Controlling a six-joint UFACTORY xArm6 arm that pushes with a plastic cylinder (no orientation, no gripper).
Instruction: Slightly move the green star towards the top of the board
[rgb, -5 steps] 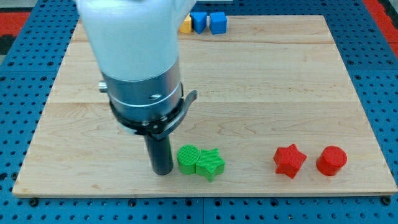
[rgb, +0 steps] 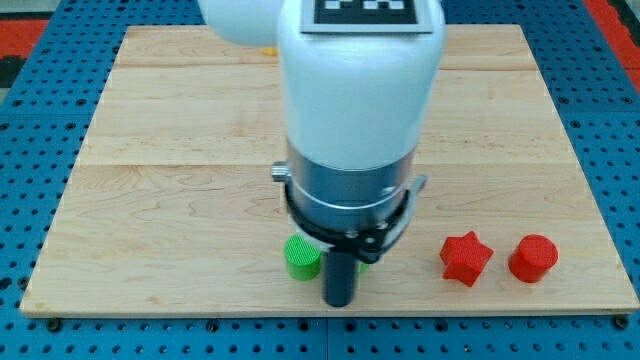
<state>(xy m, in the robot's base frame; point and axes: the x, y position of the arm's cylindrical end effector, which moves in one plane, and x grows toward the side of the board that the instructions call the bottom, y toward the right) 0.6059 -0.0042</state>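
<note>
My tip (rgb: 340, 299) stands near the board's bottom edge, just right of and below the green cylinder (rgb: 301, 258). The green star is almost wholly hidden behind the rod; only a green sliver (rgb: 363, 266) shows at the rod's right side. The tip is at the view's bottom side of where the star lies, close to or touching it; contact cannot be told. The arm's white and metal body covers the middle of the view.
A red star (rgb: 466, 258) and a red cylinder (rgb: 533, 259) sit at the bottom right of the wooden board (rgb: 150, 150). A bit of a yellow block (rgb: 268, 47) shows at the top edge beside the arm. The blue blocks are hidden.
The arm has moved to the view's right and down. The tip went from left of the green cylinder to below the green star, and the arm now hides the star and the blue blocks.
</note>
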